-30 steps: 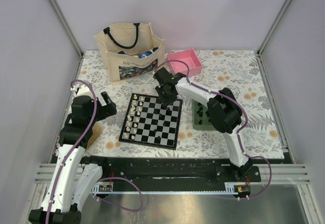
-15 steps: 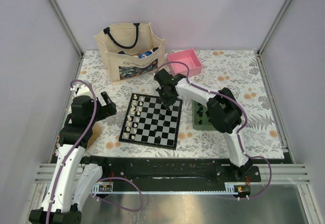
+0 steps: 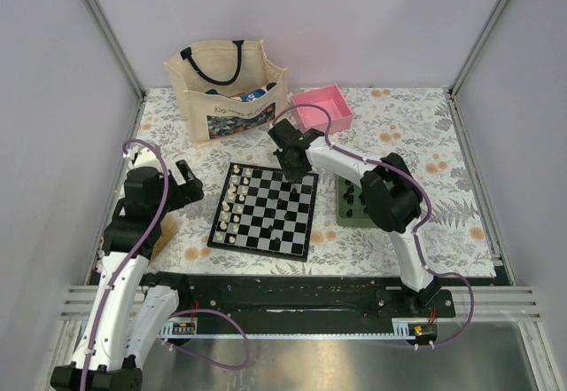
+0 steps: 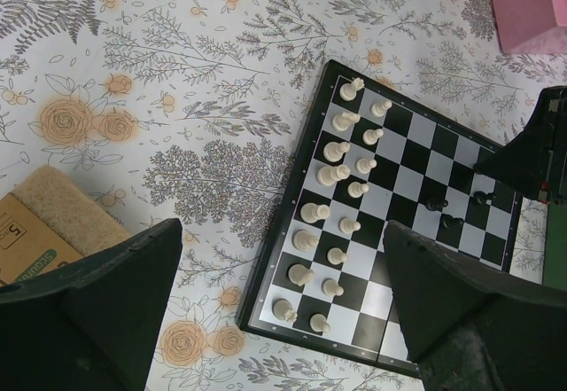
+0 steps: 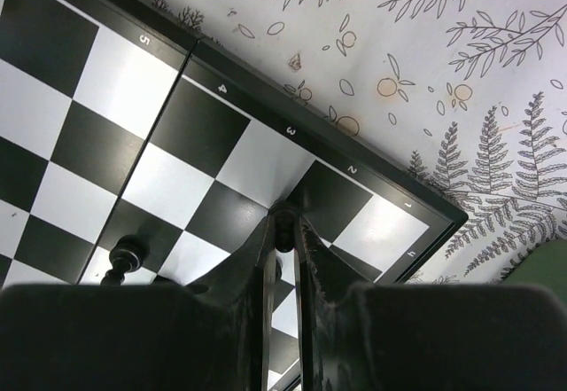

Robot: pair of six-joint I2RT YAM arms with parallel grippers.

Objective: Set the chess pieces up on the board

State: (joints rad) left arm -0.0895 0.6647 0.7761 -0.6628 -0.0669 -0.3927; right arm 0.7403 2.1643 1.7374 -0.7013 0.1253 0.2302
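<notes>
White digits run along the black rim of the small square chessboard of black and white checks [image 5: 257,110] in the right wrist view: 1 nearest the corner, then 2, 3, 4, 5 and a 6 seen upside down. A small white mark round that corner may be a letter, too small to tell. In the left wrist view, the brown cardboard piece [image 4: 27,240] bears a "5" and a green word I cannot read. The beige fabric tote bag [image 3: 226,85] carries dark print, illegible.
</notes>
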